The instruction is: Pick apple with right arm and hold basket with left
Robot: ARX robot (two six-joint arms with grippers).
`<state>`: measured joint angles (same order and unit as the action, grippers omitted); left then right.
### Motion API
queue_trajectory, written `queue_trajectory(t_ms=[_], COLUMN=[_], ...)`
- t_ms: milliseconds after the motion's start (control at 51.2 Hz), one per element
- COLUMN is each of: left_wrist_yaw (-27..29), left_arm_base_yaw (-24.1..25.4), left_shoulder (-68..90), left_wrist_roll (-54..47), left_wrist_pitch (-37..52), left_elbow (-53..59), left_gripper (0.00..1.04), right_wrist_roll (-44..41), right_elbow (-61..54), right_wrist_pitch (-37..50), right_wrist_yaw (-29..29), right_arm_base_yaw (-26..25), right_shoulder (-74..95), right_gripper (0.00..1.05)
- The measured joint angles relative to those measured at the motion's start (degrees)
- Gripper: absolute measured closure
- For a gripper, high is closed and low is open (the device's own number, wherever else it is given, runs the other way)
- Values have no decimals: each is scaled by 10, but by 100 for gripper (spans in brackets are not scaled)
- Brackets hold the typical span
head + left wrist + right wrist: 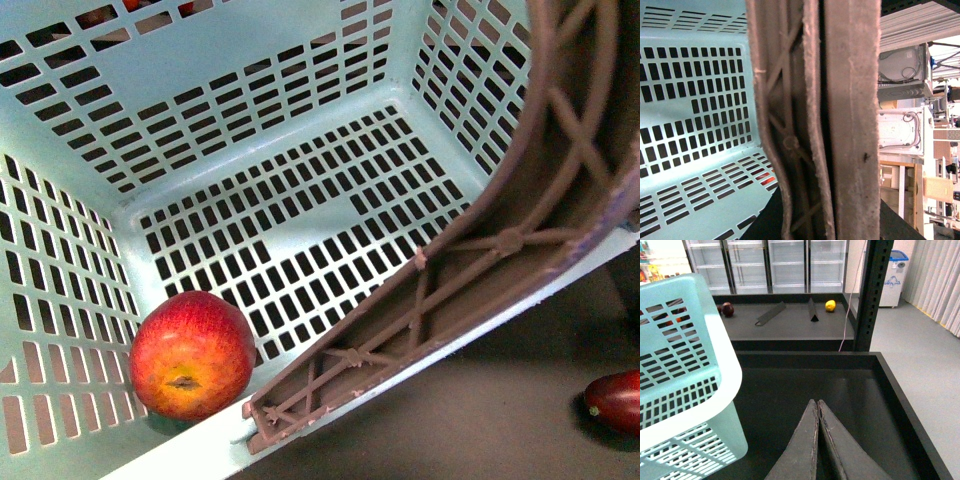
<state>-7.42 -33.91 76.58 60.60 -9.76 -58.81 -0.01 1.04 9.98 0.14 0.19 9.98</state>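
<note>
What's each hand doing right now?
Left hand: closed on the basket handles.
Right hand: closed, holding nothing.

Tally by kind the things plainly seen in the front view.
Teal basket: 1
Red-and-yellow apple: 1
Dark maroon fruit: 1
Total: 3
Reddish glimpses behind the far wall are too hidden to count.
</note>
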Motion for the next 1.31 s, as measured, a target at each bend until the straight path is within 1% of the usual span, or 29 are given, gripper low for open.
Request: queue_trajectory(t_ms=[20,78,98,391,430,547,605,723,742,801,898,1035,1113,1133,1172,1230,1308], left_wrist_yaw=[0,-1,0,0,0,0,0,0,0,0,0,0,97,111,127,133,135], left_arm_base_yaw=[0,0,0,0,0,0,0,0,0,0,0,0,-4,-2,8,25,69], left_shoulder=[0,0,0,0,0,0,0,0,0,0,0,0,1,2,3,4,4], left_wrist_roll=[0,0,0,2,0,1,0,1,1,1,1,1,4,5,6,6,11], left_wrist_pitch=[0,0,0,0,0,0,0,0,0,0,0,0,-5,-5,-5,-5,-5], left_elbow=[0,0,0,0,0,0,0,0,0,0,0,0,-2,-3,-8,-16,-27], left_gripper=[88,88,88,88,88,88,88,88,88,88,88,88,88,88,88,88,88], right_wrist_roll=[0,0,0,0,0,0,0,0,0,0,0,0,0,0,0,0,0], right_elbow=[0,0,0,0,0,0,0,0,0,0,0,0,0,0,0,0,0], right_wrist_pitch=[-5,-85,-92,-99,-99,-99,-99,-99,-99,-99,-99,-99,-99,-99,-99,-99,-99], right_wrist_yaw=[0,0,0,0,0,0,0,0,0,0,0,0,0,0,0,0,0], right_arm_base_yaw=[0,0,0,0,0,0,0,0,0,0,0,0,0,0,0,0,0], right_shoulder=[-5,-66,-78,-96,-96,-96,-96,-96,-96,-96,-96,-96,-96,-96,-96,-97,-97], right_gripper=[103,103,103,102,95,69,62,39,39,26,8,9,9,9,9,9,9])
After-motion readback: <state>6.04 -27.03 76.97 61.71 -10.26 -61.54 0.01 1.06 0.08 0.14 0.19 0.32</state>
